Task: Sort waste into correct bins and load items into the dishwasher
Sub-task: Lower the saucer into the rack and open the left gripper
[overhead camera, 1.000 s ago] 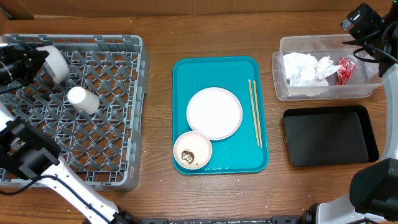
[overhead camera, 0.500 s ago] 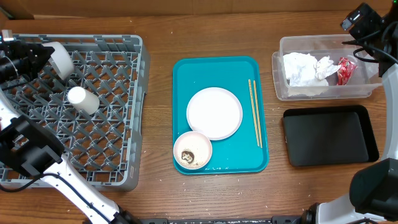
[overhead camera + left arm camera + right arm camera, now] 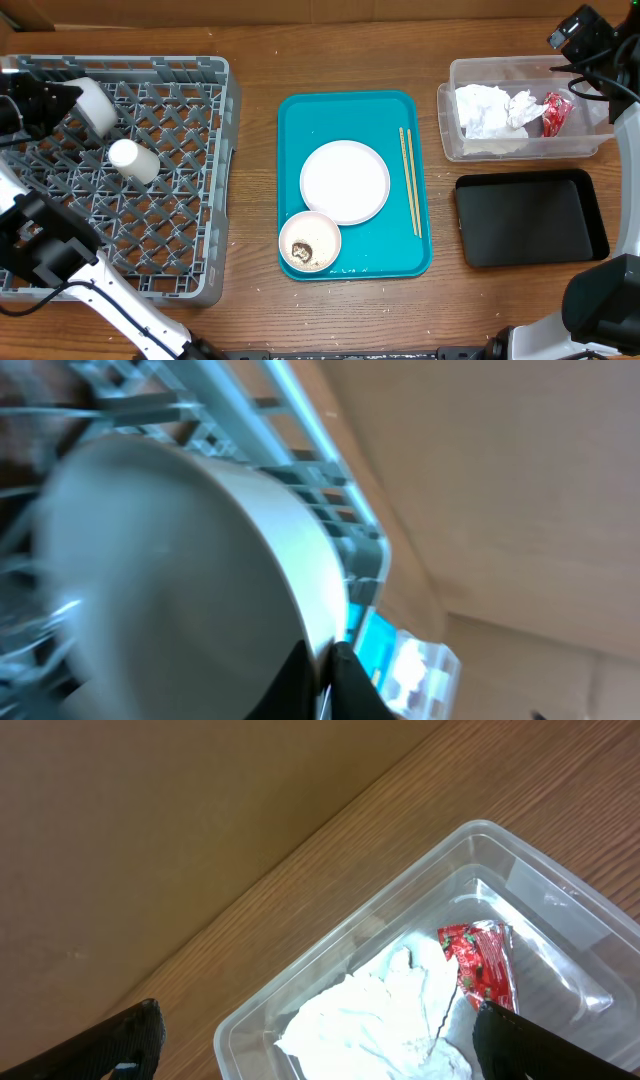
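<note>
My left gripper [image 3: 62, 100] is shut on the rim of a white bowl [image 3: 92, 104] and holds it tilted over the far left corner of the grey dish rack [image 3: 226, 150]. In the left wrist view the bowl [image 3: 170, 570] fills much of the frame's left half, its rim pinched between the jaws [image 3: 326, 678]. A small white cup [image 3: 133, 160] lies in the rack. The plate [image 3: 345, 182], a second bowl [image 3: 310, 242] with food scraps and the chopsticks [image 3: 410, 180] are on the teal tray [image 3: 340, 112]. My right gripper [image 3: 315, 1035] is open above the clear tub [image 3: 520, 150], which holds napkins [image 3: 370, 1020] and the red wrapper [image 3: 480, 965].
The shallow black tray [image 3: 530, 218] sits in front of the clear tub at the right. Bare wooden table lies between the rack and the teal tray. A cardboard wall runs along the back edge.
My left gripper has shifted only slightly with the bowl in it, staying over the rack's far left corner. The right arm has not moved.
</note>
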You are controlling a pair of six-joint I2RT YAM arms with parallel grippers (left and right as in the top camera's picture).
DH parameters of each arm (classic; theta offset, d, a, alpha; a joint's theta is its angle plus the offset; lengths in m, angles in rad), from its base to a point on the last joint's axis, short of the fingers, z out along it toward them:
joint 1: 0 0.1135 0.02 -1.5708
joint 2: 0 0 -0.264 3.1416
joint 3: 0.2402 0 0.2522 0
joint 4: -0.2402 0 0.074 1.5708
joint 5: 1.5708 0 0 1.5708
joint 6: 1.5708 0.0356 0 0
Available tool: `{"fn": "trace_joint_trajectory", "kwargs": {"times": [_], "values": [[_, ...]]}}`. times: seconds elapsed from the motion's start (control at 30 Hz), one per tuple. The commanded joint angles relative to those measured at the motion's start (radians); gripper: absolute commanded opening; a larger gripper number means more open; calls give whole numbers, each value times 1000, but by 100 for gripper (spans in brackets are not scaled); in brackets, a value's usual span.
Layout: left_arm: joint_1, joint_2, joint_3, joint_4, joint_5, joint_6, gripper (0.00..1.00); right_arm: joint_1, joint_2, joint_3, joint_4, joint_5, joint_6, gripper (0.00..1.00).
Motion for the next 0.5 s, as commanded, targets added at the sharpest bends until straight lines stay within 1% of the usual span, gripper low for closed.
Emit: {"fn": "trace_joint_trajectory", "kwargs": {"times": [0.0, 0.03, 0.07, 0.1, 0.17, 0.2, 0.27, 0.33, 0.37, 0.43, 0.47], "values": [[56, 26, 65, -84, -409, 23, 19, -2, -18, 11, 5, 10, 5, 100], [61, 26, 88, -102, -452, 23, 31, -2, -18, 11, 5, 10, 5, 100], [66, 26, 109, -119, -492, 22, 48, -2, -18, 11, 5, 10, 5, 100], [69, 26, 133, -140, -538, 22, 55, -2, -18, 11, 5, 10, 5, 100], [76, 26, 181, -181, -610, 20, 64, -2, -18, 11, 5, 10, 5, 100], [79, 26, 208, -204, -642, 18, 65, -2, -18, 11, 5, 10, 5, 100], [82, 26, 254, -236, -663, 14, 63, -2, -18, 11, 5, 10, 5, 100], [82, 26, 307, -265, -661, -3, 56, -2, -18, 11, 5, 10, 5, 100], [80, 26, 332, -276, -654, -13, 49, -2, -18, 11, 5, 10, 5, 100], [69, 26, 372, -292, -602, -8, 22, -2, -18, 11, 5, 10, 5, 100], [60, 26, 389, -302, -571, -2, 14, -2, -18, 11, 5, 10, 5, 100]]}}
